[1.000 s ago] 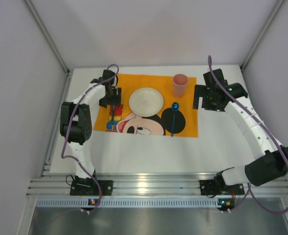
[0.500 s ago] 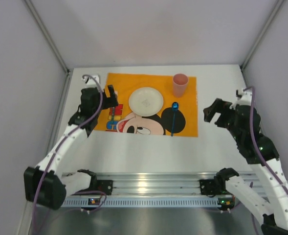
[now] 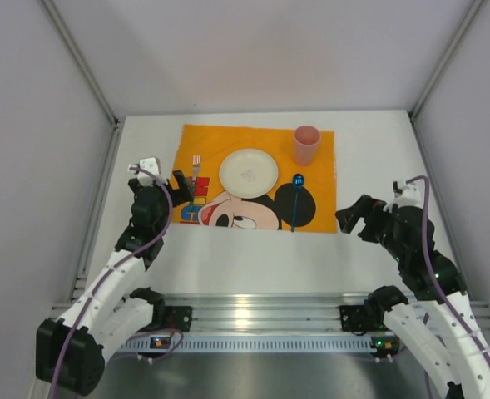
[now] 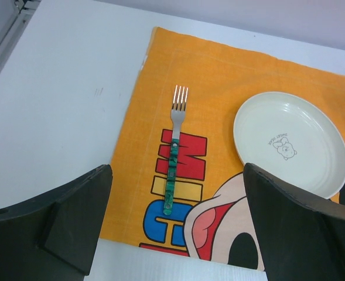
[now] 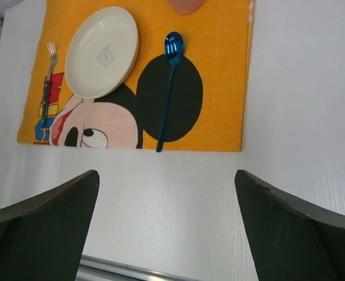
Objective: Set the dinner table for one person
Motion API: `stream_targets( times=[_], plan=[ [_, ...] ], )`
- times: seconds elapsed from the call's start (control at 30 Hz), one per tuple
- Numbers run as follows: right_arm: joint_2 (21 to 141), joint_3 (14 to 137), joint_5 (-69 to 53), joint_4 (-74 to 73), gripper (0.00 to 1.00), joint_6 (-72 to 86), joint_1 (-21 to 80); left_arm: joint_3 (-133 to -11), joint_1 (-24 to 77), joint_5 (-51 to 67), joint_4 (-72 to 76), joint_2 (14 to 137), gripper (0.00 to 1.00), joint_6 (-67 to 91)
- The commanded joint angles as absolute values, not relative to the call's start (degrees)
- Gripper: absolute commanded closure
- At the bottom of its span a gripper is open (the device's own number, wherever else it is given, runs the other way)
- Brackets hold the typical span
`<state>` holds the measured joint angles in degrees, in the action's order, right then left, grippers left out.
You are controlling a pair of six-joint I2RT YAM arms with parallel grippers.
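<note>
Both arms reach up from the bottom of the frame, elbows folded low. The left gripper (image 3: pixel 180 184) and right gripper (image 3: pixel 350 218) hold their fingers wide apart, empty. The dinner table (image 3: pixel 253 258) fills the centre. Small print on the plate (image 4: pixel 289 143) is unreadable.

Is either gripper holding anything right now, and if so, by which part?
Nothing is held: the left gripper and right gripper are both open and empty.
</note>
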<state>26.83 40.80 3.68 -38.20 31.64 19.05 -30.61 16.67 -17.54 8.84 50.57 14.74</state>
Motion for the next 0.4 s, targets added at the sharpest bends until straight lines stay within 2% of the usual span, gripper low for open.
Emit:
stream_targets(
  times=[0.0,0.37],
  plan=[
    [27.5,41.5,1.1,-35.3,0.0,32.5,18.5,-30.4,16.9,-19.2,12.7,49.3,0.01,13.7],
    [30.3,41.5,-2.4,-33.3,0.0,32.2,18.5,-29.4,16.9,-19.1,10.0,46.3,0.01,12.4]
  ],
)
